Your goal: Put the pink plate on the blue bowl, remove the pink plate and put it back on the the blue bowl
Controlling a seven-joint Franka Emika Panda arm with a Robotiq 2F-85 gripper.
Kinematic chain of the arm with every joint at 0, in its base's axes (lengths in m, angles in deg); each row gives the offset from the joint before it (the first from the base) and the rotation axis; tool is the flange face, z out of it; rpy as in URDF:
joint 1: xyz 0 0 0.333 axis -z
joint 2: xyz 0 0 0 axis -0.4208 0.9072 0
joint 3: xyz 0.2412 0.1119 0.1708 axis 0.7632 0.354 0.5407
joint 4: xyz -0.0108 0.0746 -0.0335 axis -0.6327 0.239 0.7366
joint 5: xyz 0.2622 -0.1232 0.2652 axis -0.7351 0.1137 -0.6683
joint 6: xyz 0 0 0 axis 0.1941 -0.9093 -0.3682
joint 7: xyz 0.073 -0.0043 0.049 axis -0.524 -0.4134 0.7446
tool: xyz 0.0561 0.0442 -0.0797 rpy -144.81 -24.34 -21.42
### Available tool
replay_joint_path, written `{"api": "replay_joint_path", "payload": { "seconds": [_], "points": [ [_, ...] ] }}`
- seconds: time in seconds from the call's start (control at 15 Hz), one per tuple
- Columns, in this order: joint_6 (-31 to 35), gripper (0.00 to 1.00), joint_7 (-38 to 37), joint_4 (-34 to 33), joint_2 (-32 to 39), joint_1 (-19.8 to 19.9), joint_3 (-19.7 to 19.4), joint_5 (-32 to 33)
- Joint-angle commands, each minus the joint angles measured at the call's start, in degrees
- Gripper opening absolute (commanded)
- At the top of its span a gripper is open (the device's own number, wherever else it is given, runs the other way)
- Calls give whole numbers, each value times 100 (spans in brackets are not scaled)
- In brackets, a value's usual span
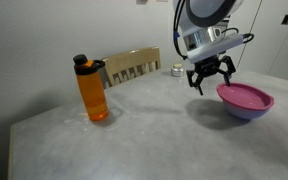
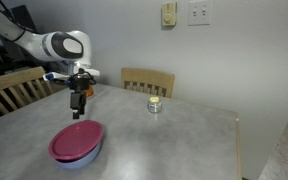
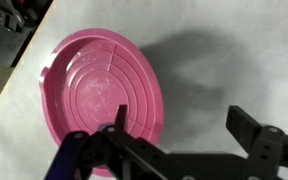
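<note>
The pink plate [image 1: 244, 96] rests on top of the blue bowl [image 1: 246, 111] on the grey table; both show in both exterior views, the plate [image 2: 76, 139] over the bowl [image 2: 85, 155]. In the wrist view the plate [image 3: 99, 95] fills the left half and hides the bowl. My gripper [image 1: 210, 80] hangs open and empty above the table, beside the plate and apart from it; it also shows in an exterior view [image 2: 80, 103]. In the wrist view its fingers [image 3: 182, 122] are spread, one over the plate's rim.
An orange bottle [image 1: 92, 90] with a black lid stands on the table [image 1: 134, 125]. A small jar [image 2: 155, 104] sits near the far edge. Wooden chairs [image 2: 149, 80] stand behind the table.
</note>
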Motion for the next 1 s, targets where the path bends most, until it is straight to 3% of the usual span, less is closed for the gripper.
{"api": "replay_joint_path", "payload": {
  "seconds": [0.0, 0.2, 0.4, 0.67, 0.93],
  "points": [
    [-40, 100, -265, 426, -560, -69, -5, 69],
    [380, 100, -417, 709, -920, -46, 34, 99],
    [1302, 100, -194, 1126, -1241, 130, 95, -127],
    [2951, 100, 25, 1867, -1451, 412, 97, -747],
    [3776, 100, 305, 2329, -1421, 581, 99, -1342]
  ]
}}
